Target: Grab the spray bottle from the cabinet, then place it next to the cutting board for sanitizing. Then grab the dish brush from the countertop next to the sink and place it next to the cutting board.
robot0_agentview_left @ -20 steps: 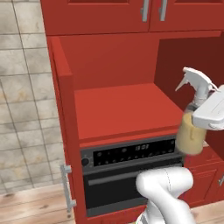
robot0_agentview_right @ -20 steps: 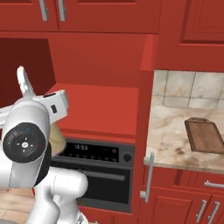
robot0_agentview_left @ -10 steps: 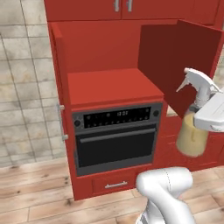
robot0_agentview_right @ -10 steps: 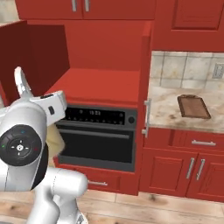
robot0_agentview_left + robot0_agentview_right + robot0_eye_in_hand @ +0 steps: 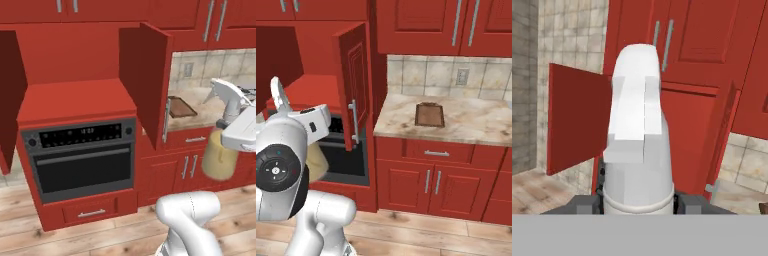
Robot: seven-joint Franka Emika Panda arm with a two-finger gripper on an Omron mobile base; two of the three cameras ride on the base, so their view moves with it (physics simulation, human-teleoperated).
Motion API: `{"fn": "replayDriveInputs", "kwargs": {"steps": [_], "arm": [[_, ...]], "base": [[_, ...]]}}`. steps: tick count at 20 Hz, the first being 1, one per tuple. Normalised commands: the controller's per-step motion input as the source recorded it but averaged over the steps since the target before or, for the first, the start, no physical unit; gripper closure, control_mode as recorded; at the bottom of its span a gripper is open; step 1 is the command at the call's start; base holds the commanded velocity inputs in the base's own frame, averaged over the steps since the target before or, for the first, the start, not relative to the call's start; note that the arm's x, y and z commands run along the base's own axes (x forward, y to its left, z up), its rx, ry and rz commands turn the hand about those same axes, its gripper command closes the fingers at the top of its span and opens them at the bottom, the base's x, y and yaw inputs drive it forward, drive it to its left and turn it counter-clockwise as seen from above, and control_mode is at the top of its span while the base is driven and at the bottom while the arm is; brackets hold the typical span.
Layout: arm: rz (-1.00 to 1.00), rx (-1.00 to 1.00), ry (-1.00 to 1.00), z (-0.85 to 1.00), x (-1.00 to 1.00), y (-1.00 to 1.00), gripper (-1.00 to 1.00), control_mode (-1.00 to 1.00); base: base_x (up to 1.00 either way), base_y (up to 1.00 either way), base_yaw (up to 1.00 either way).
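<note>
Claw [image 5: 639, 200] level, clamped around upright spray bottle [image 5: 223, 135].

The spray bottle's [image 5: 638, 150] white trigger head rises up the middle, its neck clamped between the tool's [image 5: 638, 202] dark fingertips. Behind stand an open red cabinet door [image 5: 577, 122] and tiled wall [image 5: 557, 35].

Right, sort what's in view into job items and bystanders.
Job items:
- clear cone-shaped spray bottle, held in the gripper
- dark brown wooden cutting board
- beige marbled countertop
- tall red cabinet

Bystanders:
- black built-in oven
- wall socket
</note>
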Motion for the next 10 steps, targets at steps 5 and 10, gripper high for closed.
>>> {"fn": "replayDriveInputs", "kwargs": {"steps": [5,10], "arm": [[0.00,0.00,0.00,0.00,0.00,0.00,1.00,1.00],[0.00,0.00,0.00,0.00,0.00,0.00,1.00,1.00]], "base": [[0.00,-1.00,0.00],[0.34,-0.82,0.00]]}}
